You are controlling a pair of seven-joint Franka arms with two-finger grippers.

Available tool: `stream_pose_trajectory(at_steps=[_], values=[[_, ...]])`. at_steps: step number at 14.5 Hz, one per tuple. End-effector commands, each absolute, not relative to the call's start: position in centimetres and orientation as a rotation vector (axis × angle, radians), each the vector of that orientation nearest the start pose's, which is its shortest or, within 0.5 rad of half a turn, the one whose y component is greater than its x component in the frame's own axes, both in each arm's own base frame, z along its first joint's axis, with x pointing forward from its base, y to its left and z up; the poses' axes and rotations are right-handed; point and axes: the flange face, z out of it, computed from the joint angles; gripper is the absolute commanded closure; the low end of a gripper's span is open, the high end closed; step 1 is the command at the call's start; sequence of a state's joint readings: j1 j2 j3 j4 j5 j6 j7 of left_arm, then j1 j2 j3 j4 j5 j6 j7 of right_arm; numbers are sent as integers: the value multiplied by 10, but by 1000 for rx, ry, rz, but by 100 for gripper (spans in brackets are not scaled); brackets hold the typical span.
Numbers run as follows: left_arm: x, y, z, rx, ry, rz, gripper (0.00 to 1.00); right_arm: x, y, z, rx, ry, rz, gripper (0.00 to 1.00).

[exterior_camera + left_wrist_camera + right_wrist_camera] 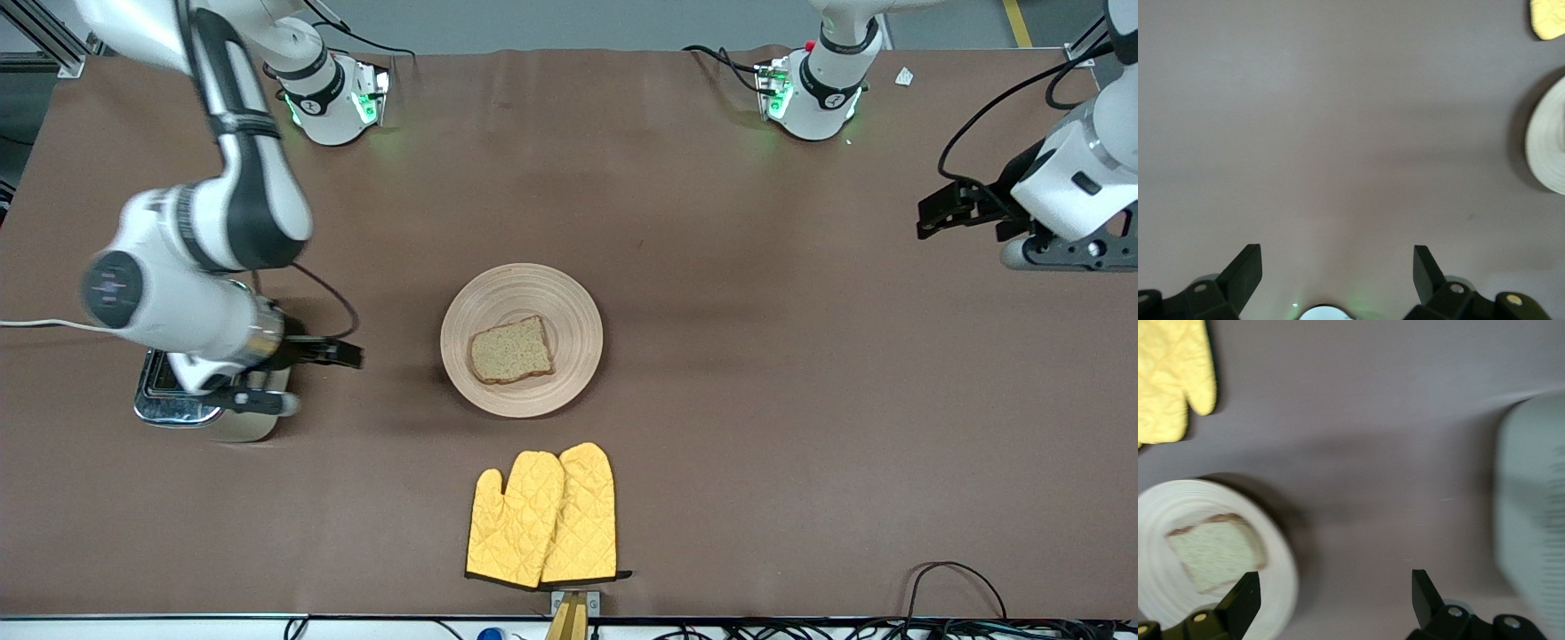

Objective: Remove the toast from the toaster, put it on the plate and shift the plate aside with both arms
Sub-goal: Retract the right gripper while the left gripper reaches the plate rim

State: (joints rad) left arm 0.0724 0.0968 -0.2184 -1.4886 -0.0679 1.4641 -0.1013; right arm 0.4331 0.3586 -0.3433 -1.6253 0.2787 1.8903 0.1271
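Observation:
The toast (511,349) lies flat on the round wooden plate (573,307) in the middle of the table. My right gripper (293,356) is open and empty, up in the air over the toaster's edge toward the plate. Its wrist view shows its fingers (1245,597) wide apart, with the plate (1281,587) and toast (1215,550) below. My left gripper (978,209) is open and empty, over bare table at the left arm's end. Its wrist view shows only the plate's rim (1548,143) and a bit of a yellow mitt at the edge.
A chrome toaster (169,409) stands at the right arm's end, partly under the right arm; it also shows in the right wrist view (1531,520). Two yellow oven mitts (542,520) lie nearer to the front camera than the plate.

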Motion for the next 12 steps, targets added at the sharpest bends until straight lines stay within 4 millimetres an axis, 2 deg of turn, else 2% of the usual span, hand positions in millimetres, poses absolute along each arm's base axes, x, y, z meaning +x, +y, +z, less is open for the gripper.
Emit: stream_pose_trajectory(at_steps=[1,3,5,6,7,9,11,12], values=[[586,-94,573,-3316,112,248,0,631,54,453,-3053,154,108,0],[603,-100,546,-3384,232,258,0,620,25,481,-3068,185,106,0],[620,-105,511,-3473,403,290,0,604,6,511,-3139,112,89,0],[628,-108,492,-3514,449,301,0,597,-10,525,-3130,139,78,0],[634,-111,475,-3547,457,313,0,589,-22,536,-3117,168,89,0],[642,-121,441,-3640,427,306,0,579,-34,558,-3110,187,60,0],[644,-131,409,-3708,424,271,0,565,-56,589,-3086,227,13,0],[645,-134,394,-3743,426,270,0,561,-57,595,-3082,246,41,0]])
